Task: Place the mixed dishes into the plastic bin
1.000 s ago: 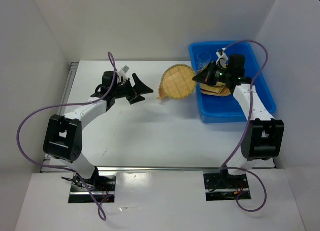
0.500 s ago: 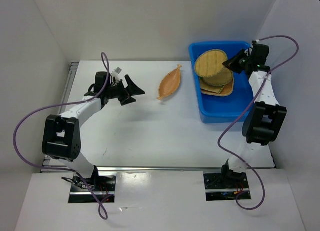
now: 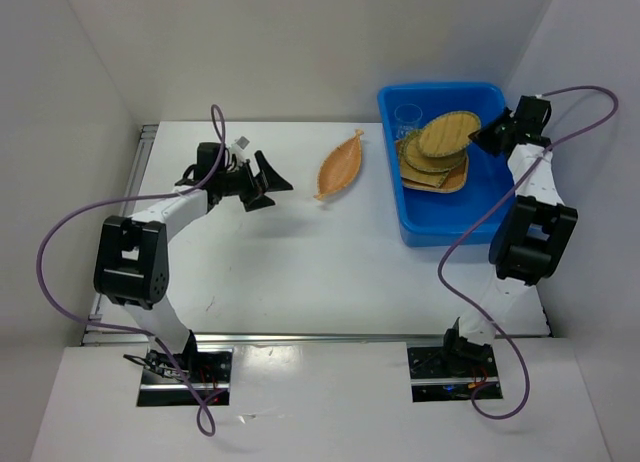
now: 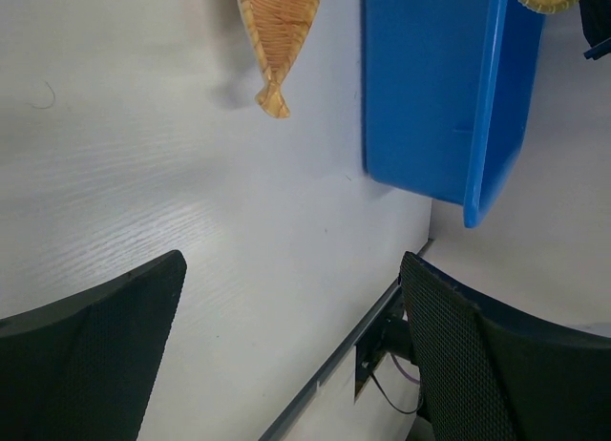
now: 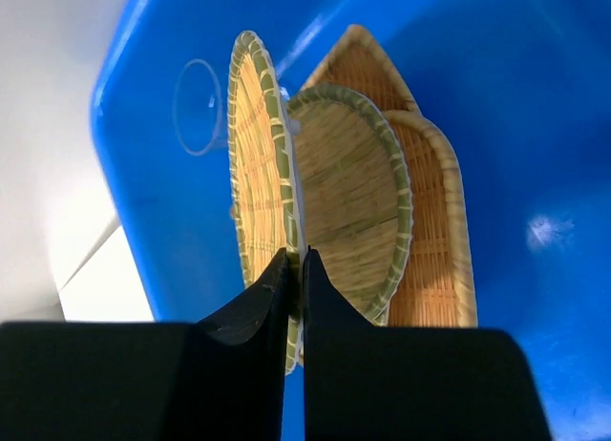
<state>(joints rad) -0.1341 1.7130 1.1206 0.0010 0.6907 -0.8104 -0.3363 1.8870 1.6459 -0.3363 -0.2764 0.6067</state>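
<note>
The blue plastic bin [image 3: 478, 214] stands at the back right. My right gripper [image 3: 478, 136] is over its right side, shut on the rim of a round woven tray [image 3: 449, 133] that hangs tilted above other trays [image 3: 432, 168] lying in the bin. In the right wrist view the gripper [image 5: 296, 269] pinches the round tray [image 5: 256, 183] edge-on, with a fan tray [image 5: 355, 202], a further tray [image 5: 434, 241] and the clear cup [image 5: 199, 107] beyond. A pointed leaf tray [image 3: 340, 165] lies on the table left of the bin. My left gripper [image 3: 274, 192] is open and empty, left of the leaf tray.
The left wrist view shows the leaf tray's tip [image 4: 277, 40], the bin's outer wall [image 4: 430, 88] and the table's metal front rail [image 4: 334, 365]. White walls enclose the table on the left, back and right.
My right gripper has carried the round tray from the bin's left edge to over the stack inside, ending at the bin's right side. The left arm shifted slightly, still open.
</note>
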